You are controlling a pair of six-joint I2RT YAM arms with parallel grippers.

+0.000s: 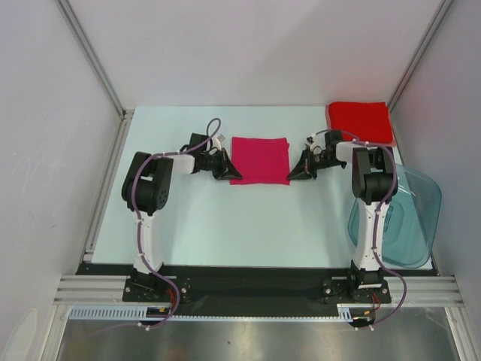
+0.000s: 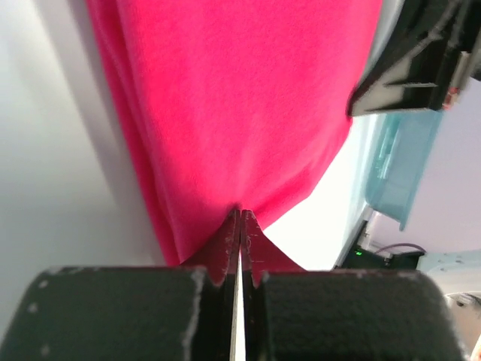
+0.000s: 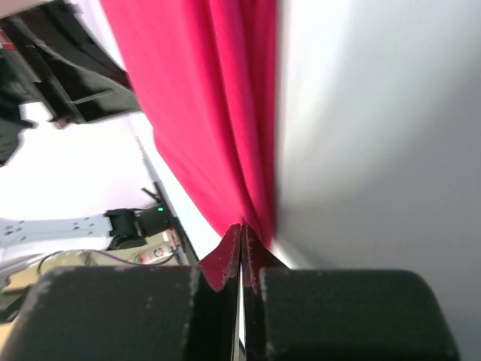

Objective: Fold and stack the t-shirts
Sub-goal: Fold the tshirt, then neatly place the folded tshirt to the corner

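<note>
A magenta-pink t-shirt (image 1: 260, 159) lies folded into a square in the middle of the table. My left gripper (image 1: 231, 174) is shut, its tips against the shirt's left edge near the front corner. My right gripper (image 1: 291, 174) is shut too, its tips against the right edge. In the left wrist view the shut gripper (image 2: 240, 216) meets the pink cloth (image 2: 240, 105), and a thin line of light shows between the jaws. The right wrist view shows the same: gripper (image 3: 241, 227) shut at the cloth (image 3: 210, 98). A brighter red t-shirt (image 1: 360, 122) lies folded at the back right corner.
A translucent blue-grey tub (image 1: 409, 218) stands at the right edge beside the right arm, and it also shows in the left wrist view as the tub (image 2: 402, 173). Grey walls with metal rails close in the table on the left, back and right.
</note>
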